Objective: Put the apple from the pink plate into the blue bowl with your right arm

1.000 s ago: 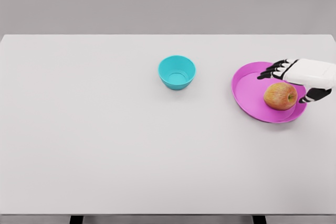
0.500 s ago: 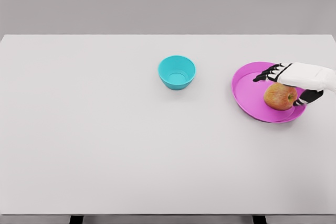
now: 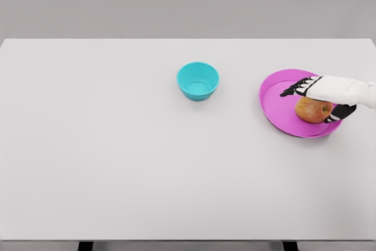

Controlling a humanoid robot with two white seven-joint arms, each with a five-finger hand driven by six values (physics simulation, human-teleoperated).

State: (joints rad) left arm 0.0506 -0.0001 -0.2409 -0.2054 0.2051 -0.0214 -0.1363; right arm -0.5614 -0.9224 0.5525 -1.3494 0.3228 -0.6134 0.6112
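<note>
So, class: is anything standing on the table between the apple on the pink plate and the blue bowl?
Nothing visible: bare table lies between the apple on the pink plate and the blue bowl.

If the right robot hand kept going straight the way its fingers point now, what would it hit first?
Probably nothing at once: the right robot hand sits over the apple, fingers pointing left across the pink plate. Farther along that line stands the blue bowl, though the hand's height is hard to judge.
</note>
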